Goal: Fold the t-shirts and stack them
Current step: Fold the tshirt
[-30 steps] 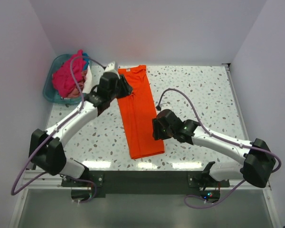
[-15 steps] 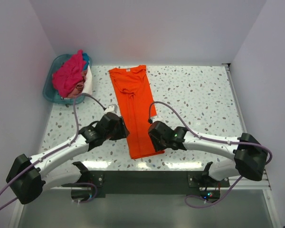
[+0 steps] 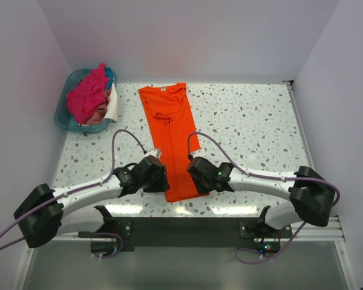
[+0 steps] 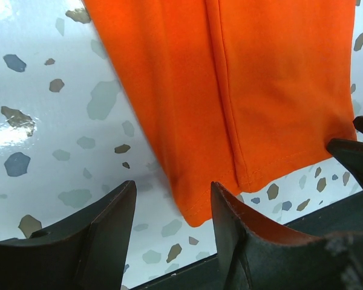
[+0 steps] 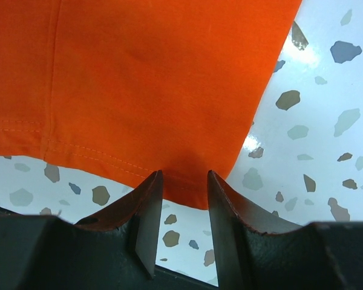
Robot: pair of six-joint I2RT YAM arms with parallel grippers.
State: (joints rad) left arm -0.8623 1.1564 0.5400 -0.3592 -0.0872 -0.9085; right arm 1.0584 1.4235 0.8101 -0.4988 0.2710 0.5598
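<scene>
The orange t-shirt (image 3: 171, 133) lies folded into a long strip down the middle of the table, neck label at the far end. My left gripper (image 3: 161, 182) is open at the strip's near left corner (image 4: 196, 214), which lies between its fingers. My right gripper (image 3: 193, 175) is open at the near right corner (image 5: 193, 193), its fingers astride the hem. Neither holds cloth. The magenta-pink t-shirt (image 3: 88, 96), with blue and white ones under it, is heaped in the basket.
The teal basket (image 3: 63, 118) stands at the far left corner of the speckled table. The table's near edge (image 4: 327, 208) with a black rail runs right below the shirt's hem. White walls close in both sides.
My left arm has swung from the shirt's far end down to its near left corner. My right gripper has moved nearer, to the near right corner. The shirt has not moved.
</scene>
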